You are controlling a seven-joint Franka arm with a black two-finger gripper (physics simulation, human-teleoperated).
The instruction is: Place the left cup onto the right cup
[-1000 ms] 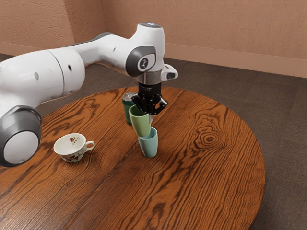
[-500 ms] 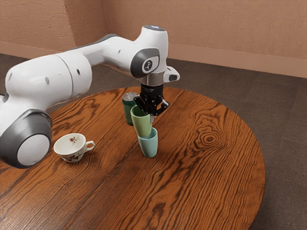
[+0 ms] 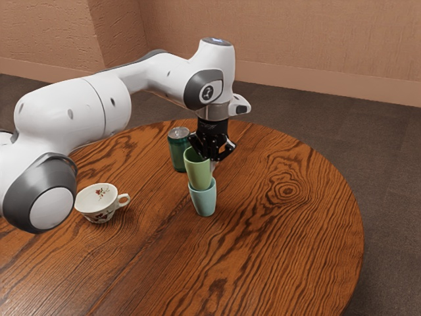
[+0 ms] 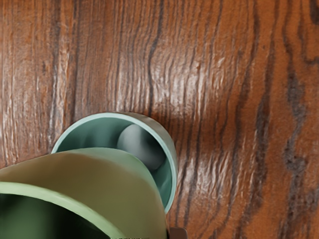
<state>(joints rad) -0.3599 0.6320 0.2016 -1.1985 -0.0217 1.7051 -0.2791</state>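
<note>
We are pinching the green cup (image 3: pixel 197 170) by its rim in our pincer (image 3: pixel 212 155), it seems, and holding it tilted with its base inside the teal cup (image 3: pixel 204 199) (standing on the tabletop (image 3: pixel 283 217), near a can (image 3: pixel 177 150), well apart from a teacup (image 3: pixel 99 201)).

Round table (image 3: pixel 283 250): dark reddish wood, bold grain with a knot pattern toward the exterior view's right; the same grain shows in the wrist view (image 4: pixel 224 74).
Can (image 3: pixel 177 150): dark green, silver top, upright on the far part of the tabletop.
Teacup (image 3: pixel 99 201): white, small red floral motif, handle toward the exterior view's right, upright at the near left, well apart from the can.
Floor (image 3: pixel 375 138): dark grey-brown carpet.
Wall (image 3: pixel 296 29): tan, textured, with a paler baseboard (image 3: pixel 329 80).
</note>
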